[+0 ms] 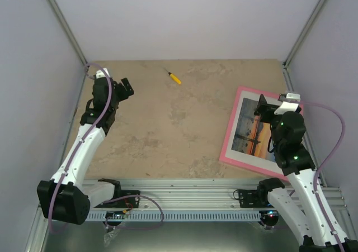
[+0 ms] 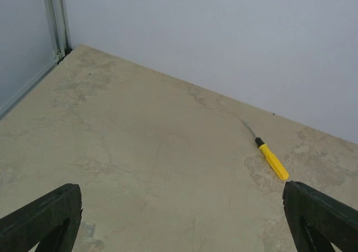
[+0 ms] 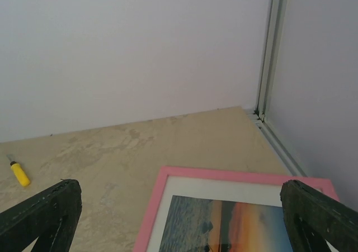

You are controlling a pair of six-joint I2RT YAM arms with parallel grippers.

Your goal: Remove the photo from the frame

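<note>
Frame [image 3: 224, 174] lies face-up at the right of the surface [image 1: 168, 134], photo [image 1: 249, 132] inside it within a white mat. Right pincer [image 3: 179, 207] hovers wide over its far end, holding nothing. Left pincer [image 2: 179, 218] is wide and empty too, far left. Screwdriver [image 1: 173, 77] sits far-centre. Risks, my read: the frame is flat and thin, so fingers could skid or shove it toward the near edge. A front grab could crease the print.
</note>
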